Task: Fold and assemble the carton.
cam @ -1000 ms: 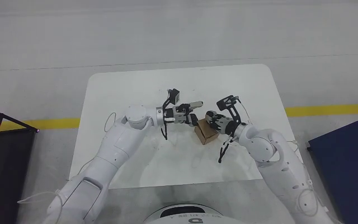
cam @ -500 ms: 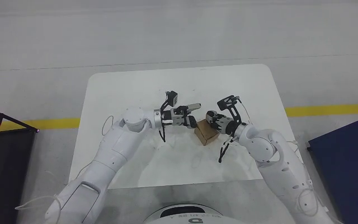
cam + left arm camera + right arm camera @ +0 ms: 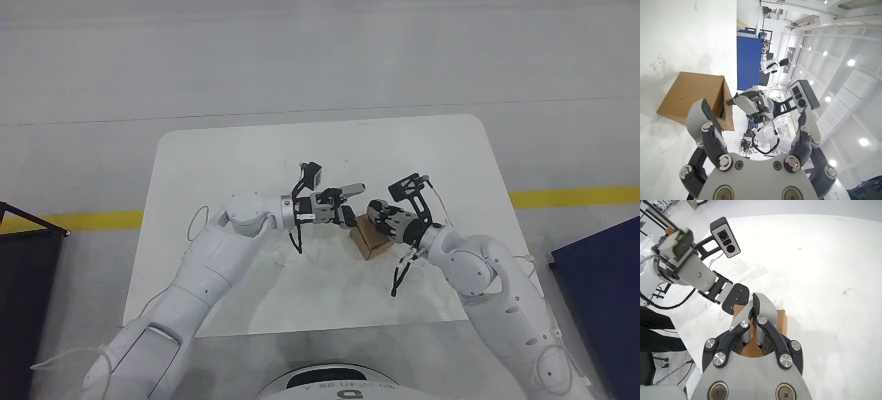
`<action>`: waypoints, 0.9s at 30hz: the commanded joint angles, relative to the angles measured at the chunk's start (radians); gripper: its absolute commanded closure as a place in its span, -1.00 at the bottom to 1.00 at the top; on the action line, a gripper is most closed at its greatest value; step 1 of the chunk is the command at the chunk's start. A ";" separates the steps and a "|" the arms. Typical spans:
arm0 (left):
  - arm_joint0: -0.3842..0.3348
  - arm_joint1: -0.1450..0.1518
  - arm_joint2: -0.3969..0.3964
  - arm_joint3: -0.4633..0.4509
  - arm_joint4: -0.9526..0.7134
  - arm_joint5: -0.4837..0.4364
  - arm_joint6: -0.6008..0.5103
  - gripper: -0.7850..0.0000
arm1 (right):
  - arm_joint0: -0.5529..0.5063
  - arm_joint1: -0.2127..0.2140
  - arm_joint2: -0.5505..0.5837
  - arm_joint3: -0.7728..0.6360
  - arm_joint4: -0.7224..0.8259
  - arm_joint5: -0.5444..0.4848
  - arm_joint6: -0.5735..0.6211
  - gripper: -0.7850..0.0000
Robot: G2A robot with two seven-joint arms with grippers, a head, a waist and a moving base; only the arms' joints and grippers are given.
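Observation:
A small brown carton (image 3: pixel 368 239) stands on the white table (image 3: pixel 220 180), right of centre. In the left wrist view the carton (image 3: pixel 691 92) has its open end with a loose flap facing my left gripper (image 3: pixel 753 111), which is open wide. One of its fingers (image 3: pixel 705 113) rests against that open end; the other finger (image 3: pixel 807 121) is in the air. My right gripper (image 3: pixel 755 300) is shut, with its tip pressed on the carton's (image 3: pixel 782 320) upper edge. In the top view my left gripper (image 3: pixel 347 200) and right gripper (image 3: pixel 376 214) meet over the carton.
The table's front edge (image 3: pixel 300 328) lies close behind both arms. Bare tabletop spreads left and toward the back. A yellow floor line (image 3: pixel 90 220) runs past the table, with a blue panel (image 3: pixel 600 270) at the right and a dark frame (image 3: pixel 25 260) at the left.
My left gripper has shifted slightly to the right, closer against the carton. The right gripper and the carton have hardly moved.

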 commanded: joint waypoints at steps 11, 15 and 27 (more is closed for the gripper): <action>-0.010 -0.006 0.011 0.014 -0.005 -0.007 0.008 -1.00 | -0.097 0.014 0.037 -0.085 -0.033 -0.030 0.026 1.00; -0.012 -0.006 0.011 0.015 -0.005 -0.007 0.008 -1.00 | -0.086 0.015 0.031 -0.067 -0.030 -0.030 0.035 1.00; -0.011 0.003 -0.033 0.003 -0.036 -0.024 0.003 -1.00 | -0.070 0.016 0.017 -0.060 -0.043 -0.016 0.053 1.00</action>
